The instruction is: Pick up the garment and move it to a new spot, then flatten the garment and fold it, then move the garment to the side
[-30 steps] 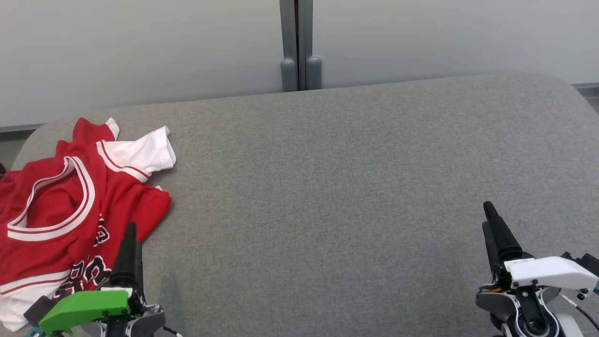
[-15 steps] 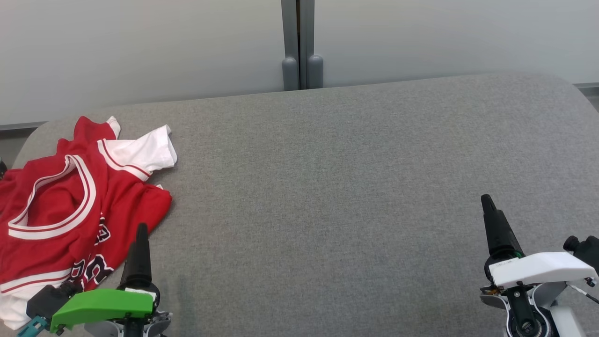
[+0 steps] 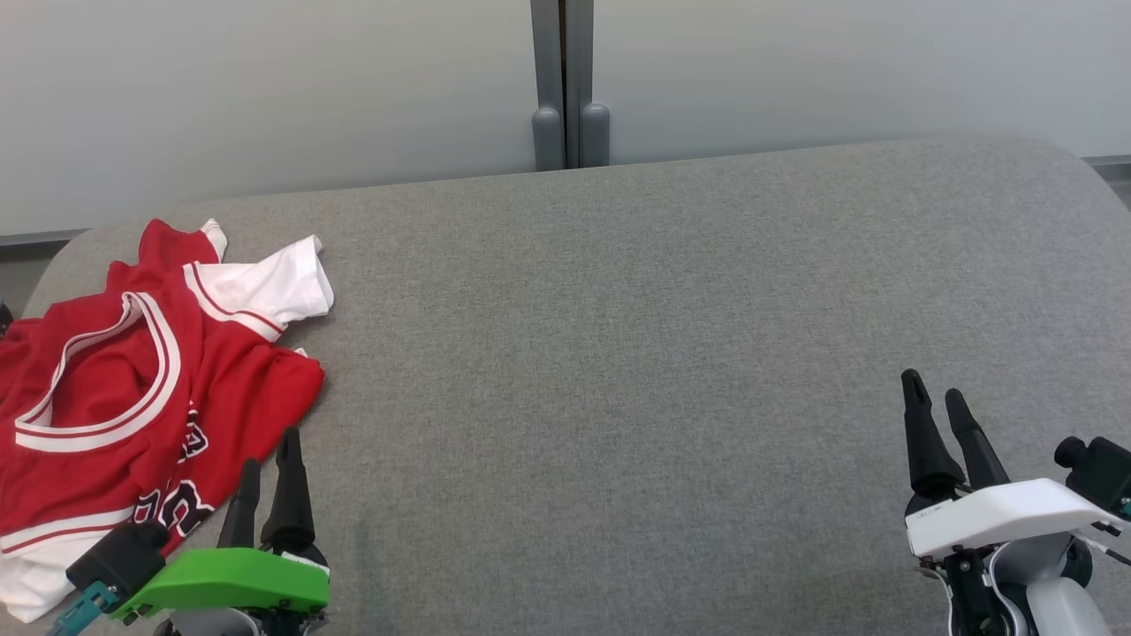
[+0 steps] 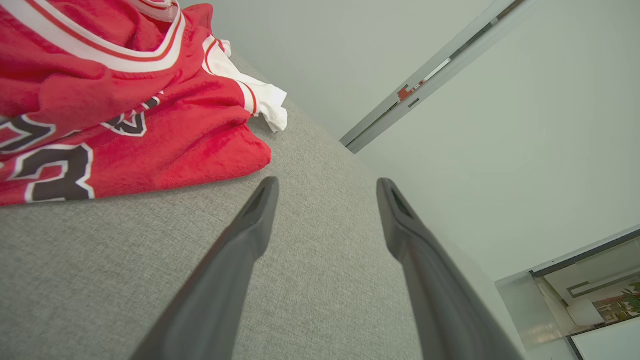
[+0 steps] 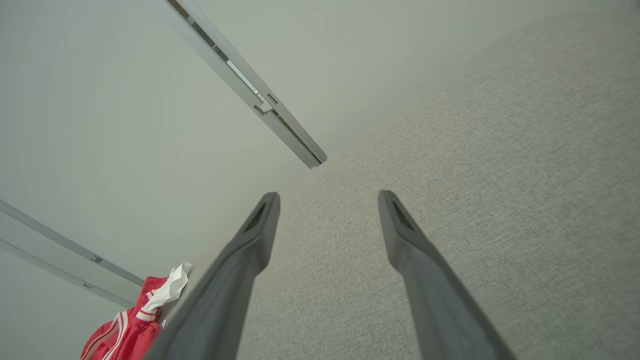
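A red and white basketball jersey [image 3: 132, 389] lies crumpled at the left end of the grey table [image 3: 618, 336], with black lettering near its lower edge. My left gripper [image 3: 269, 450] stands open at the lower left, just right of the jersey's hem and holding nothing. In the left wrist view the jersey [image 4: 115, 110] lies to the upper left of the spread fingers [image 4: 250, 230]. My right gripper [image 3: 932, 393] is open at the lower right over bare fabric, far from the garment. The right wrist view shows the jersey [image 5: 135, 325] small at the lower left.
A pale wall with a vertical grey post [image 3: 567, 84] runs behind the table's far edge. The table's rounded corners fall away at the left [image 3: 53, 265] and the right [image 3: 1091, 172]. A wide stretch of grey surface lies between the two grippers.
Both grippers have turned while staying open. The left one has shifted right and lower, off the jersey's edge; the right one has risen slightly.
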You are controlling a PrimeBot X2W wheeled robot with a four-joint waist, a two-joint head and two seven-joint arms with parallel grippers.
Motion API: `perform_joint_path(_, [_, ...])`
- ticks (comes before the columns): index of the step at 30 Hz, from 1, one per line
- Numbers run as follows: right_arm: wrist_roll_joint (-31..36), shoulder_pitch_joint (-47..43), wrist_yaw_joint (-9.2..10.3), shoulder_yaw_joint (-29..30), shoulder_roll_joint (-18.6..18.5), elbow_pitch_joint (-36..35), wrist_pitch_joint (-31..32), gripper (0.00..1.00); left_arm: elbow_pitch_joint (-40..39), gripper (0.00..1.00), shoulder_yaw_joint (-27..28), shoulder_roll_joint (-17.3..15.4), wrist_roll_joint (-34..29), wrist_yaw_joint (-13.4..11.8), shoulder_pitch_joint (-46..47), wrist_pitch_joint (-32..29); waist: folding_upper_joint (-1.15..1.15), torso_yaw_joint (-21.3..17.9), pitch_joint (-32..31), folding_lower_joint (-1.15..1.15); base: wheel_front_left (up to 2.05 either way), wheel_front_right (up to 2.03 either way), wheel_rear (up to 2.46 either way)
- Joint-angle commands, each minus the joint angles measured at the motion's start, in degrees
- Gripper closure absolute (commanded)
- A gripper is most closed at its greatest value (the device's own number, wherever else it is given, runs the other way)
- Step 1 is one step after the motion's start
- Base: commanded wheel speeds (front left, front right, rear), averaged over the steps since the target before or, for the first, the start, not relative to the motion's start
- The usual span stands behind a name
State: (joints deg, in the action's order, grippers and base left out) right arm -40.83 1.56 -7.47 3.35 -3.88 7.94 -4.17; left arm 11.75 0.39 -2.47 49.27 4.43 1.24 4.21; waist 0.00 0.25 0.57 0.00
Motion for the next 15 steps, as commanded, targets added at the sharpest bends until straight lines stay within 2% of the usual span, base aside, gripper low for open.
perform_joint_path(1, [2.52,0.33,-0.02,-0.04,-0.44,-0.97,-0.75,0.00,-0.81,0.00,-0.12,-0.42,-2.23,-0.41,0.04,0.71,0.00,-0.01,-0.02,0.00,0.00,0.00,0.00])
perform_joint_path(15, [14.14,-0.13,-0.03,-0.78,-0.99,-1.14,-3.13,0.00,-1.15,0.00,-0.92,-0.48,-14.20,-1.39,-0.95,3.11,0.00,0.13,0.11,0.00,0.00,0.00,0.00])
